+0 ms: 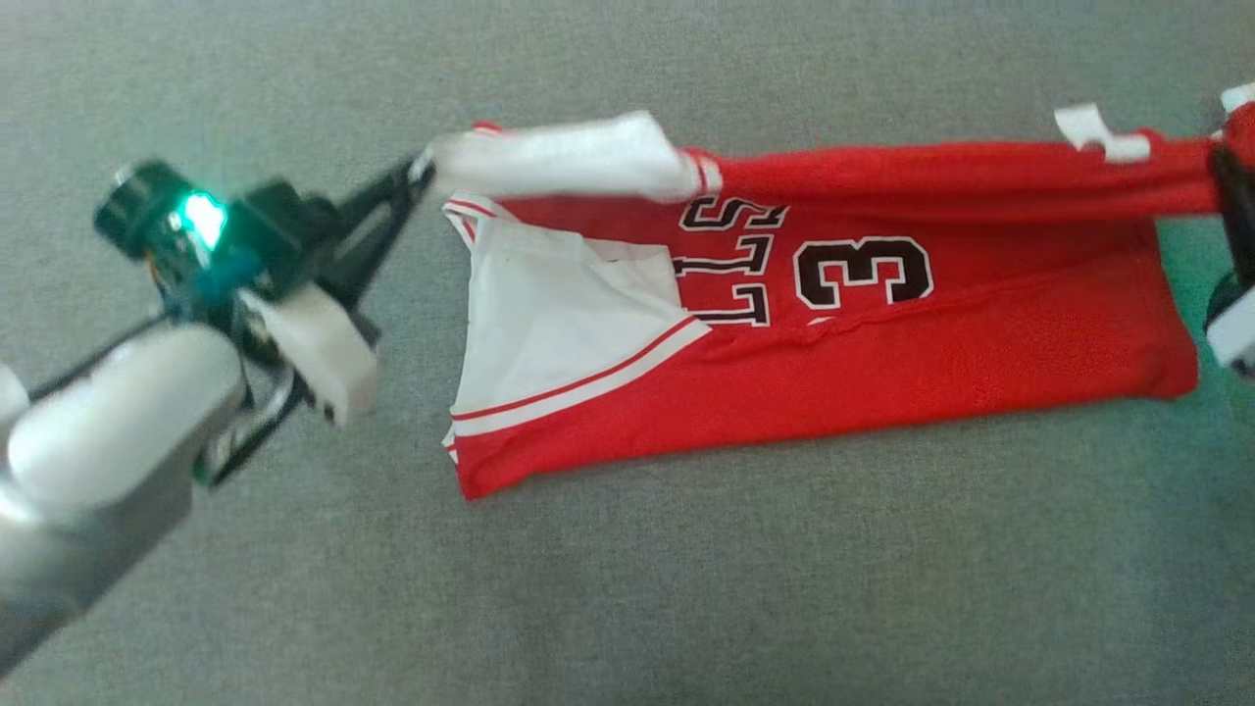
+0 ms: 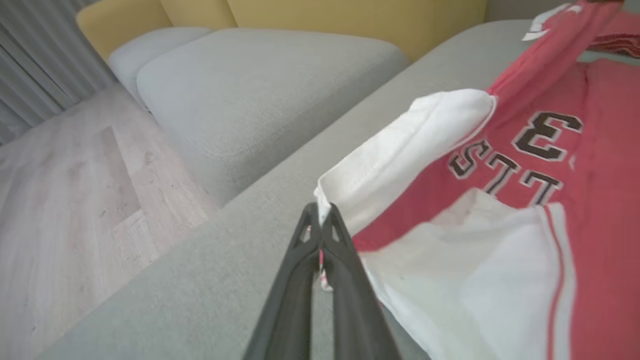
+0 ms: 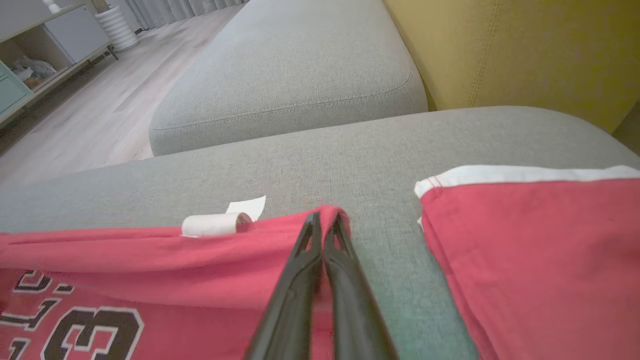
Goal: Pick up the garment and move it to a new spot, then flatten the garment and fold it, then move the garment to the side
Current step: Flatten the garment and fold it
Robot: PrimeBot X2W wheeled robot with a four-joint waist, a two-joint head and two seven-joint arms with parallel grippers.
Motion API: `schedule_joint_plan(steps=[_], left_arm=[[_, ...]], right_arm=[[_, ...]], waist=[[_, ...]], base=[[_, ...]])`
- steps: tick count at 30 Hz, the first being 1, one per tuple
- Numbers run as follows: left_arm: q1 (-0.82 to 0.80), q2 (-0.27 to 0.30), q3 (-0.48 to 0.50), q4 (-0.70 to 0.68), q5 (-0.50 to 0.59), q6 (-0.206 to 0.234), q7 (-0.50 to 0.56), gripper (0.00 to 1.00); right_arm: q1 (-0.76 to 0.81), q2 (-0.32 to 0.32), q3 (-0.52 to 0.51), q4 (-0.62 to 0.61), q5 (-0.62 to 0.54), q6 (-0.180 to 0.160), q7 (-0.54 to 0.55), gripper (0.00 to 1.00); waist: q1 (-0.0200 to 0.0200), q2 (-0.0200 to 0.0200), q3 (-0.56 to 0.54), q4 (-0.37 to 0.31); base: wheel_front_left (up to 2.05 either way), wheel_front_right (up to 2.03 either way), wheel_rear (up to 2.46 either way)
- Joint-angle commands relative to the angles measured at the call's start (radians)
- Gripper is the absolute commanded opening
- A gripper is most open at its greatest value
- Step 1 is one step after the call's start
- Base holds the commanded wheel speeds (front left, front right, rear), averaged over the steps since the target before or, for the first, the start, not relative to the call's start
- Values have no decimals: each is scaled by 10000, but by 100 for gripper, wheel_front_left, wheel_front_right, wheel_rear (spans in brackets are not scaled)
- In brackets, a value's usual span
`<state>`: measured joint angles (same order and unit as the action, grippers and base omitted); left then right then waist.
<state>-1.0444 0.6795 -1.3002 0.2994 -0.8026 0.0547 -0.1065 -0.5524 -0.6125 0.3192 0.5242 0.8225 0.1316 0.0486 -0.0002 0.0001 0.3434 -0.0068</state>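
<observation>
A red basketball jersey (image 1: pixel 882 333) with white side panels and a black "3" lies spread on a grey cushion. My left gripper (image 1: pixel 420 169) is shut on its white far-left corner, lifted off the cushion; the left wrist view has the closed fingers pinching that white hem (image 2: pixel 325 200). My right gripper (image 1: pixel 1224 162) at the right edge is shut on the jersey's far-right red edge (image 3: pixel 280 235), pulling the upper edge taut between both hands. The rest of the jersey (image 2: pixel 575 210) rests flat below this raised edge.
A second red garment with white trim (image 3: pixel 530 250) lies to the right on the same grey cushion (image 1: pixel 627 588). A neighbouring grey cushion (image 3: pixel 300 65) and yellow backrest (image 3: pixel 525 55) lie beyond. Wooden floor (image 2: pixel 65 200) drops off past the cushion's edge.
</observation>
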Motion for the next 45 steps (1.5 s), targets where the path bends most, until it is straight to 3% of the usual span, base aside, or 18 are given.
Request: schedule_joint_plan(steps=[1,7,13,14,15,16,17,20,25,29,32,36,40,45], left_arm=[[-118,563,374,-358,12,159,75,0],[996,1032,292,-1686,179,746,359,0],[1927,1011,253,-2188,242,1102,374,0],[2037,961,250,-2171,264,1161,352,0],[2133,894,247,-2137,296,1239,322,0],[2237,806,249,-2091,284,1337,260,35],[2347,697,290,-2040,234,1466,136,100],[2782,319,498,-1867,-28,1932,-331,100],[3995,-540,1097,-1447,133,3659,-1409,100],[5258,-1428,2512,-1772,563,4835,-1543,100],[6416,-2169,3759,-2348,1605,5370,-1548,100],[7727,-3083,4844,-2849,2936,5378,-1550,100],[8528,-3801,5517,-3022,3952,4977,-1551,100],[8960,-4299,5952,-2978,4688,4454,-1551,100]], right_arm=[[342,-350,-112,-340,-88,-9,-13,0],[1492,-153,-729,-782,-486,-9,121,0],[2059,257,-1228,-938,-1180,-9,281,0],[2112,343,-1321,-920,-1281,-9,338,29],[2156,420,-1422,-901,-1408,-9,373,100],[2189,507,-1566,-875,-1551,-9,349,100],[2239,610,-1678,-868,-1671,-9,333,100],[2499,941,-2128,-941,-1894,-9,138,100],[3574,1922,-3400,-1428,-2317,-9,-865,100],[4358,2669,-3963,-1914,-2403,-9,-1328,100],[4658,2952,-4207,-1952,-2523,-9,-1364,100],[4503,3078,-4599,-1610,-2771,-9,-1268,100],[4034,3093,-5124,-760,-3236,-9,-1020,100],[3504,3061,-5683,275,-3688,-9,-749,100]], waist=[[2,-1,-99,60],[2,-1,-211,139],[2,-1,-219,154],[2,-1,-213,157],[2,-1,-210,159],[2,-1,-214,160],[2,-1,-230,162],[2,-1,-374,158],[2,-1,-912,187],[2,-1,-1241,311],[2,-1,-1444,496],[2,-1,-1637,877],[2,-1,-1696,1358],[2,-1,-1667,1751]], base=[[0,0,0],[0,0,0],[0,0,0],[0,0,0],[0,0,0],[0,0,0],[0,0,0],[0,0,0],[0,0,0],[0,0,0],[0,0,0],[0,0,0],[0,0,0],[0,0,0]])
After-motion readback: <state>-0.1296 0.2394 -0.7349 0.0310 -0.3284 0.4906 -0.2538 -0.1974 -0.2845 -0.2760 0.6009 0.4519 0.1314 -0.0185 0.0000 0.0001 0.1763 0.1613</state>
